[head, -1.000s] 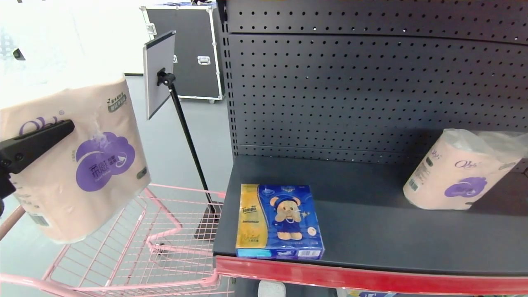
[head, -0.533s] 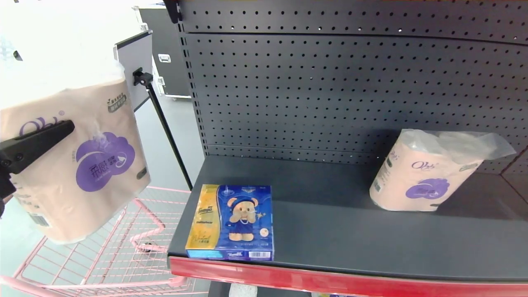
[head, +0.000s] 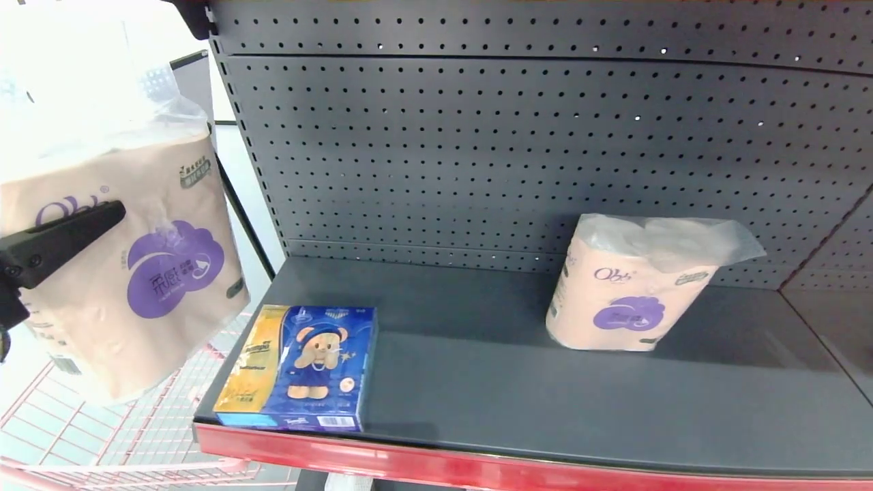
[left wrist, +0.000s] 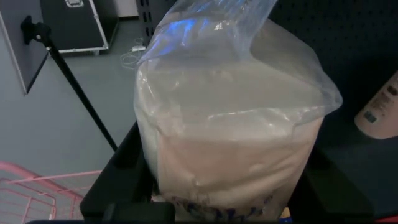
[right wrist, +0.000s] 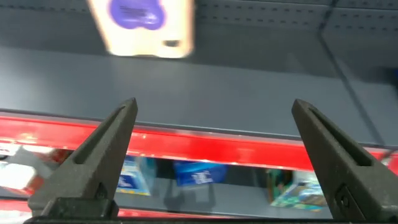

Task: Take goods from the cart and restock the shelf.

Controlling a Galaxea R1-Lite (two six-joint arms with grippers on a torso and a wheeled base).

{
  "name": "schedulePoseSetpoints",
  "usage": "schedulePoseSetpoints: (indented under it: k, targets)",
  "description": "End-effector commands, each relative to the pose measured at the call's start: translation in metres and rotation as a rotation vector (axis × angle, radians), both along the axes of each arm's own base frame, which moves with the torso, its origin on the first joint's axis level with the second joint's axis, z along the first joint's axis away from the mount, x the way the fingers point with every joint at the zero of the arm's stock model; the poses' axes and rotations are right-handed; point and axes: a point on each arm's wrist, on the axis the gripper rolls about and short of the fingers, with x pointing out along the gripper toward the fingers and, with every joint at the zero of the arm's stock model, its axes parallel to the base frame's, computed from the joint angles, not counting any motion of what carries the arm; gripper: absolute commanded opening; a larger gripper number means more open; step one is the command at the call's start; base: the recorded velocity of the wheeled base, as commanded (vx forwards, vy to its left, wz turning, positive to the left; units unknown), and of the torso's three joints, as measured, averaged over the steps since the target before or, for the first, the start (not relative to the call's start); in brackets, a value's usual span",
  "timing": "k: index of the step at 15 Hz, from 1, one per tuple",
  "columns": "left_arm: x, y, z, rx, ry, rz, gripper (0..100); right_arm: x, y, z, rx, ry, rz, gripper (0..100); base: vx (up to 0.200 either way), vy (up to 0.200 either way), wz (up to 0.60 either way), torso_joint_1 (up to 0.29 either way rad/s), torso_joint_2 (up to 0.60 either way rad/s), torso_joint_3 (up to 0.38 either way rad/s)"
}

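- Change: the whole robot has moved to the right along the shelf, so the shelf and goods are seen farther left. The goods themselves are not displaced, and the held pack is kept at the same place in the view.
- Shelf (head: 545,389): a dark deck with a red front lip (head: 477,467), backed by a perforated panel (head: 477,150).
- Cart (head: 102,443): a pink wire basket, seen left of the shelf and below the held pack.
- Held toilet-paper pack (head: 157,273): raised above the cart, left of the shelf, and clamped between the fingers of the left gripper (left wrist: 221,196).
- Second toilet-paper pack (head: 627,300): stood upright at the back of the deck, right of centre.
- Tissue pack (head: 300,368): laid flat at the front left corner of the deck.
- Right gripper (right wrist: 214,109): fingers spread wide with nothing between them, held before the red front lip.
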Motion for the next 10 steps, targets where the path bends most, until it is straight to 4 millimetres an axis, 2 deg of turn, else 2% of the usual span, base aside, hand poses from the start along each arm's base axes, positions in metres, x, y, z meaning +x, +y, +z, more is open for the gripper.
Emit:
schedulePoseSetpoints:
  k: [1, 10]
  targets:
    - [0.0004, 0.0, -0.0004, 0.0, 0.002, 0.0, 0, 0.0, 0.0, 0.0001, 0.0, -0.001, 0.0, 100, 0.0, -0.2, 0.0, 0.007, 0.01, 0.012]
    - [-0.0003, 0.0, -0.0015, 0.03, -0.004, 0.001, 0, 0.0, 0.0, 0.0, 0.0, 0.001, 0.0, 100, 0.0, -0.2, 0.0, 0.002, 0.01, 0.004]
